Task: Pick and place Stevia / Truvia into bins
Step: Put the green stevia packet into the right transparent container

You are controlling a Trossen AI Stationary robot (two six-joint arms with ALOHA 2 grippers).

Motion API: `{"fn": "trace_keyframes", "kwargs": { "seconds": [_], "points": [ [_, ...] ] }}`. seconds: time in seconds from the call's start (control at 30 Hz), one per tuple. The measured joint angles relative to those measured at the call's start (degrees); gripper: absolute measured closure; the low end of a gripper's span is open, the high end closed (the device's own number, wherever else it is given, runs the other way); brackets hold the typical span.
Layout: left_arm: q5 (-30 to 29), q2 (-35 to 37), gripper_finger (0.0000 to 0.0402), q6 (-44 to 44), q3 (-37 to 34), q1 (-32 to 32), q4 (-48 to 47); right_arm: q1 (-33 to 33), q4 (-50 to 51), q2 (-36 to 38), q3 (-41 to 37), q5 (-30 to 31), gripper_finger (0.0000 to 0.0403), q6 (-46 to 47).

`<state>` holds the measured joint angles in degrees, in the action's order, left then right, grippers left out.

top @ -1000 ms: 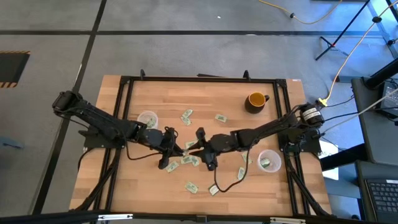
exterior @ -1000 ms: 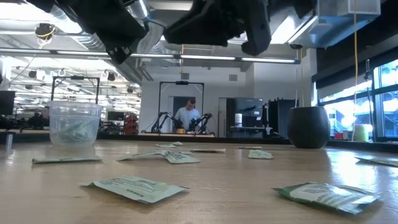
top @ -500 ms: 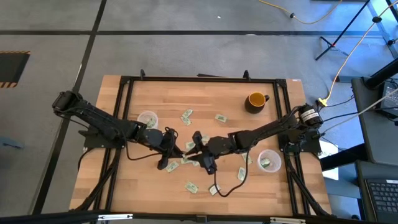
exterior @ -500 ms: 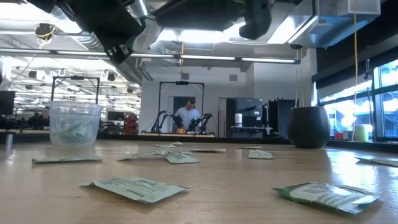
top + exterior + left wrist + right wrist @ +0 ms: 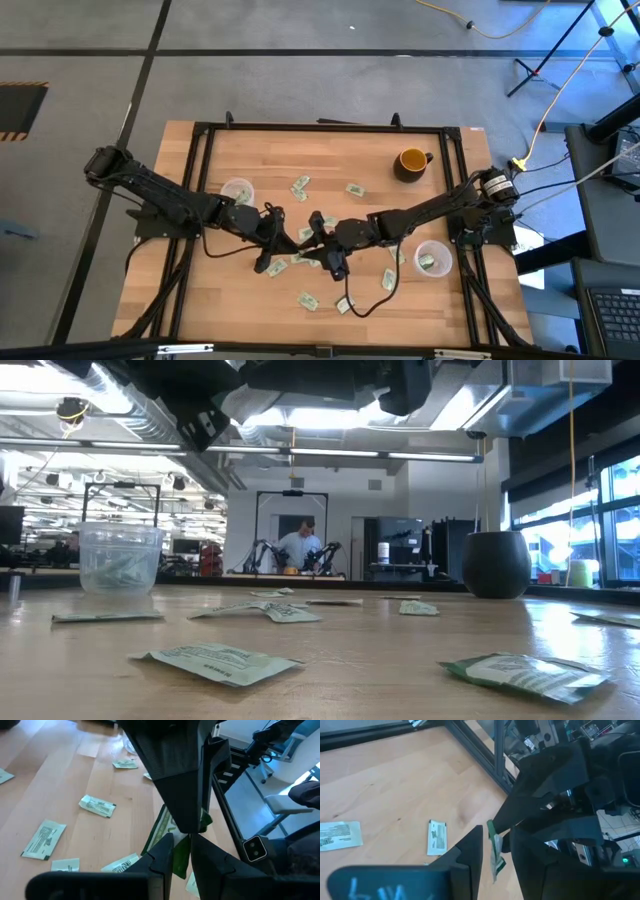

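Both grippers meet above the table's middle. My left gripper (image 5: 291, 240) is shut on a green and white Stevia packet (image 5: 181, 854). My right gripper (image 5: 314, 231) faces it, and its open fingers stand on either side of that packet (image 5: 494, 846) with a gap on each side. Several more packets lie flat on the wood, for instance packet (image 5: 300, 186) and packet (image 5: 308, 299). One clear bin (image 5: 237, 190) stands at the left and another bin (image 5: 432, 258) at the right, each with packets inside. My left gripper pinches the packet between its two fingers (image 5: 167, 851) at one end (image 5: 181, 860). The rest of the packet sticks out past the fingertips toward my right gripper. The packet is lifted clear of the table and stands on edge.
A dark mug (image 5: 411, 160) with a yellow inside stands at the back right. A black frame (image 5: 320, 127) runs around the tabletop. In the low view the left bin (image 5: 120, 558) and the mug (image 5: 495, 563) stand beyond loose packets (image 5: 215, 660). A person works far behind the table.
My right gripper has edged toward my left gripper. In the low view both arms' dark bodies have risen a little toward the picture's top. The packets on the table have kept still.
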<state>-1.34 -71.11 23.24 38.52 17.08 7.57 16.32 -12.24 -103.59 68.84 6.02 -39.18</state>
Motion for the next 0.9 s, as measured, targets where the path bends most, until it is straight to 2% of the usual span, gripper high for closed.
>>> {"fn": "trace_keyframes", "kwargs": {
  "seconds": [0.43,0.9],
  "points": [
    [-0.04,0.0,0.0343,-0.46,0.0,0.0,0.0,0.0,1.06,0.0,0.0,3.59,0.0302,1.16],
    [-0.07,0.0,0.0343,-0.77,-0.04,0.0,0.0,0.0,1.34,0.0,-0.04,3.74,0.0309,1.46]
  ]
}}
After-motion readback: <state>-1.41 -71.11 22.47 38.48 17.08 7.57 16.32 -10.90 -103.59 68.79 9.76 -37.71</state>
